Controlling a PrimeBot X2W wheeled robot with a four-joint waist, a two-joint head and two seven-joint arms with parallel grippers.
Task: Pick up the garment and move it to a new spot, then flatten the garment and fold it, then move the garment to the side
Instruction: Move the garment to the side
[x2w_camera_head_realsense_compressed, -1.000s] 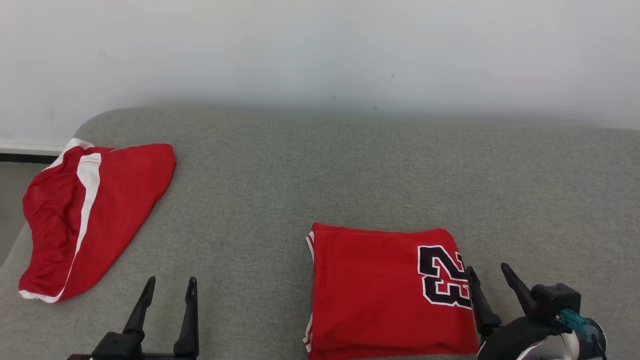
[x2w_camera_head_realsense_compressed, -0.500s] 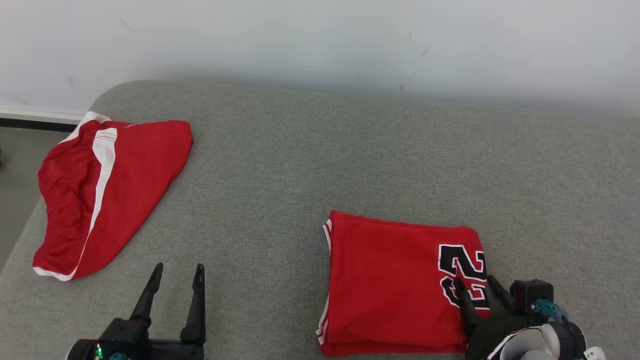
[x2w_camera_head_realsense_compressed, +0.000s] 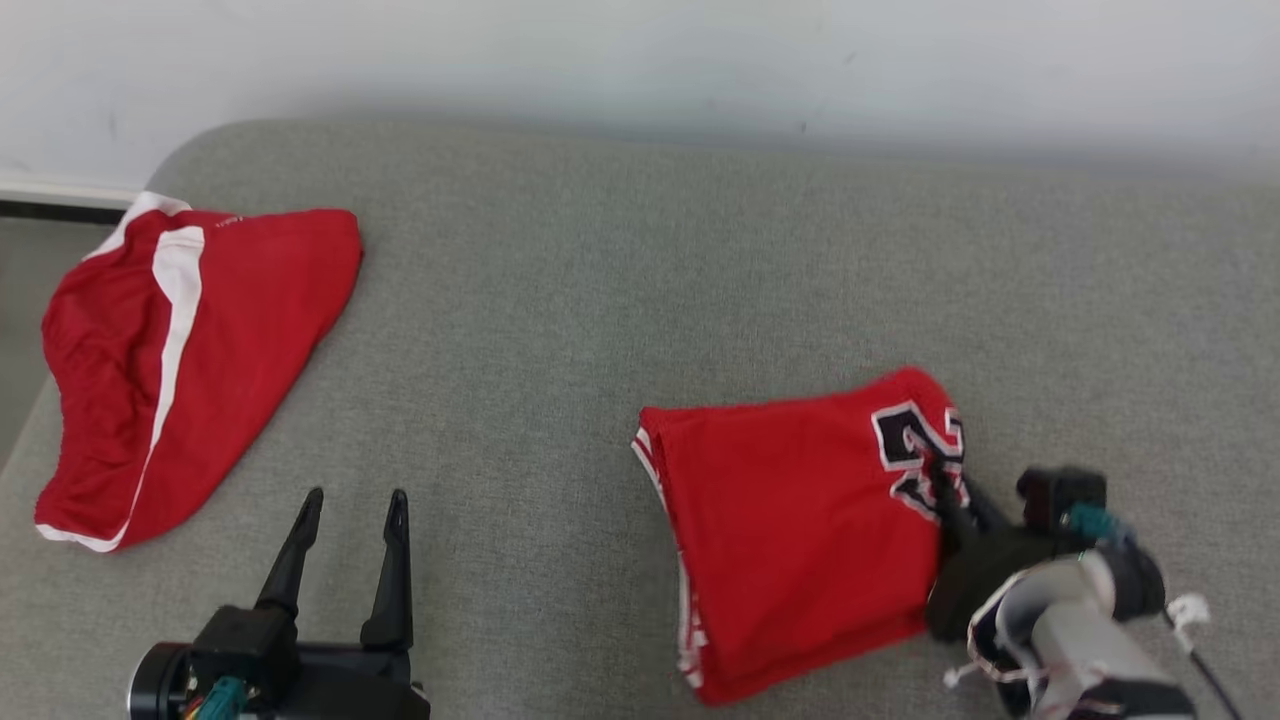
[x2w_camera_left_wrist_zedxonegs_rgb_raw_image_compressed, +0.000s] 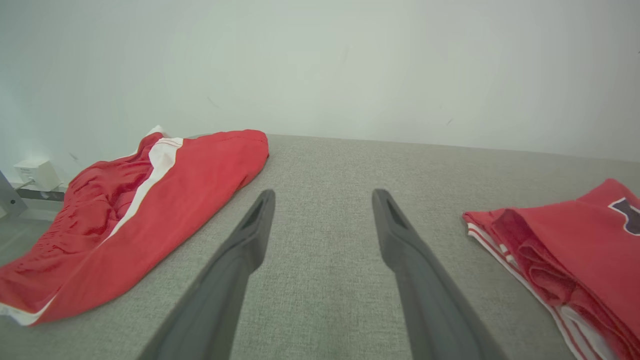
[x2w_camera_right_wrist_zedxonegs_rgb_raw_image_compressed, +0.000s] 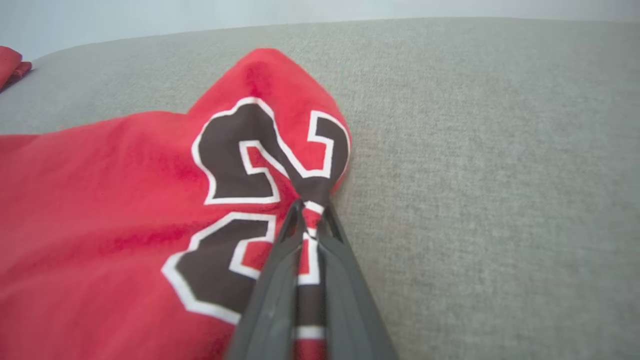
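Grey fabric cushion (x2w_camera_head_realsense_compressed: 600, 300) with a rounded far-left corner, set against a plain white wall (x2w_camera_head_realsense_compressed: 640, 60). A pair of red shorts (x2w_camera_head_realsense_compressed: 230, 330) is laid loosely, with slight wrinkles, at that far-left corner and reaches the cushion's left edge. A white stripe (x2w_camera_head_realsense_compressed: 175, 300) is seen running down the length of the shorts, and white trim is seen along the near hem. To the left of the cushion, a white skirting strip (x2w_camera_head_realsense_compressed: 50, 190) with a dark line beneath it is shown at the foot of the wall, above a grey floor (x2w_camera_head_realsense_compressed: 15, 300). In the left wrist view, a small white box (x2w_camera_left_wrist_zedxonegs_rgb_raw_image_compressed: 37, 174) is seen low against the wall, beyond the shorts.
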